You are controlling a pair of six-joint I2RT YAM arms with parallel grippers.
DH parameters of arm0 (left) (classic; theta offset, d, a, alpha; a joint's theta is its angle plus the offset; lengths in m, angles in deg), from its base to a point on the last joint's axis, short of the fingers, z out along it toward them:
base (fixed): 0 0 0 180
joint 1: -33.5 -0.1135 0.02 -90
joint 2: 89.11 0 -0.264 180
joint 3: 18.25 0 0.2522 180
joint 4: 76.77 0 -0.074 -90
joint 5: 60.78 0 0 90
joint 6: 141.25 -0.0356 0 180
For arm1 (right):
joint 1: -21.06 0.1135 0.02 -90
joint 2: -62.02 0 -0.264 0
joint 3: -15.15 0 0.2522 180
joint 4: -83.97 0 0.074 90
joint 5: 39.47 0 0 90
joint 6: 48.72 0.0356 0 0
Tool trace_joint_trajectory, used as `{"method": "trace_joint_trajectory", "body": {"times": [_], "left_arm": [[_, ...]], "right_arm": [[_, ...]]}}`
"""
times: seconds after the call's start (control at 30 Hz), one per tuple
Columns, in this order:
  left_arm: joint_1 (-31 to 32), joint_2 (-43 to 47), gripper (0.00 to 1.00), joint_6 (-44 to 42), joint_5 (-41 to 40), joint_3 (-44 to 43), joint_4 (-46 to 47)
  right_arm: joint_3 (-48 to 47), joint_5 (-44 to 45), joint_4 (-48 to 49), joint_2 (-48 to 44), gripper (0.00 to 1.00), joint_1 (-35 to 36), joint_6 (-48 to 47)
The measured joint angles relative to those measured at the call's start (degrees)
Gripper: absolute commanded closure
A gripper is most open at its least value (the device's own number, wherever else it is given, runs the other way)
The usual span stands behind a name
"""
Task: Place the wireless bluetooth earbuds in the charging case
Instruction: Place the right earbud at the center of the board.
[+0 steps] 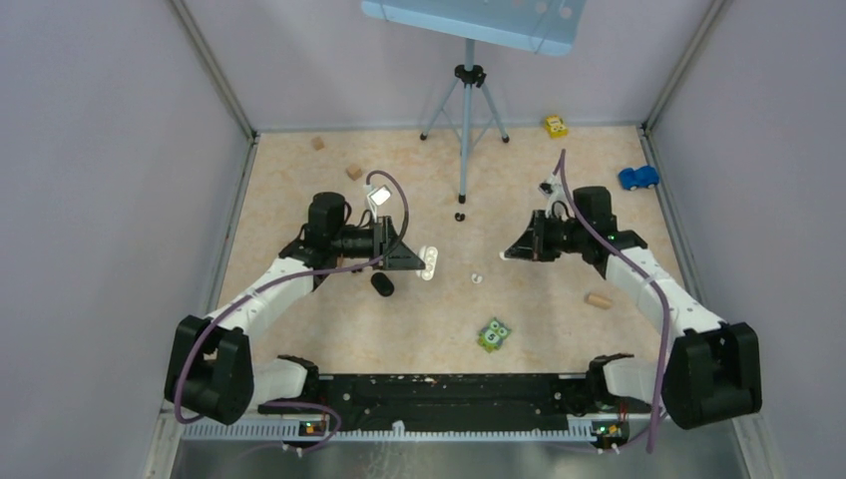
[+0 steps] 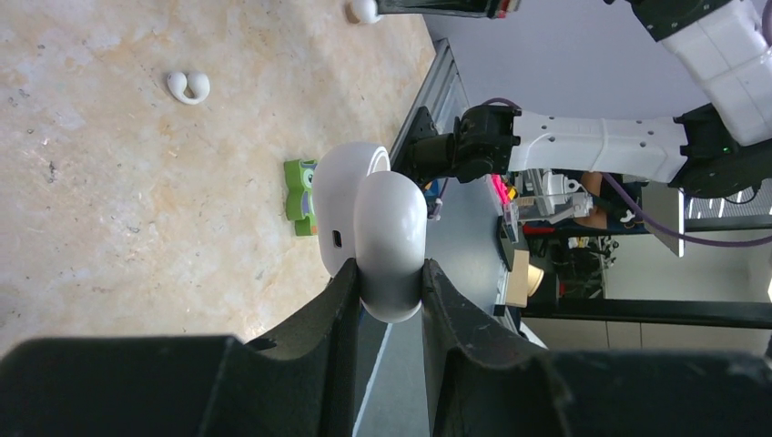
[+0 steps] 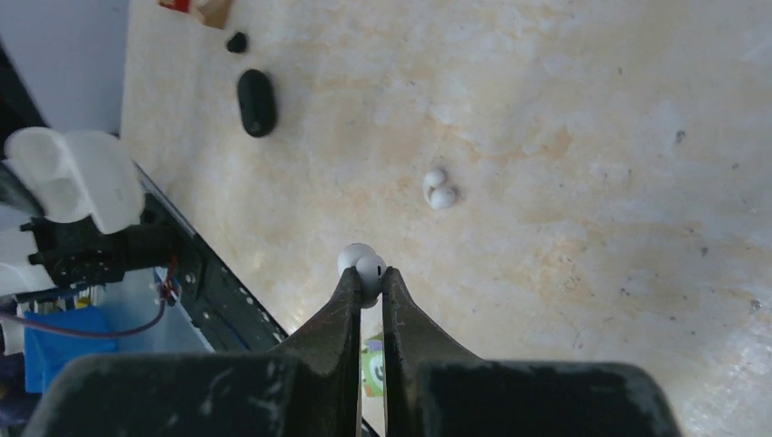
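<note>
Jaws are both gripping: your left gripper [image 2: 389, 273] is clamping the white charging case [image 2: 382, 200], right gripper [image 3: 366, 278] pinching a white earbud [image 3: 362, 262]. Insertion is pending, calling for careful socket alignment.

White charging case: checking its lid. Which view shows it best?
Left wrist: the white charging case is large, open, clamped in the left gripper. Top external shows a tiny shape; right wrist, part of it at the left edge.

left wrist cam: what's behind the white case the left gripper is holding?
A green toy lies on the table behind the white case, held in the left gripper. Only its left part shows; the case covers the rest.
</note>
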Motion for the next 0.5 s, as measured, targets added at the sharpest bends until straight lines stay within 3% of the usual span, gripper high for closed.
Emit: {"method": "trace_joint_trajectory", "body": {"times": [0.1,0.4,0.5], "left_arm": [[0.0,-0.24,0.97,-0.11,-0.04,0.0,-0.02],[0.04,-0.48,0.97,-0.24,-0.24,0.0,-0.13],[0.04,-0.48,0.97,-0.24,-0.26,0.0,-0.17]], "right_arm": [[-1.62,2.36,-2.4,6.56,1.0,0.17,-1.31],[-5.62,10.27,-6.71,21.81,0.81,3.45,-5.99],[-7.23,11.23,-6.19,24.76,0.79,3.48,-6.56]]}}
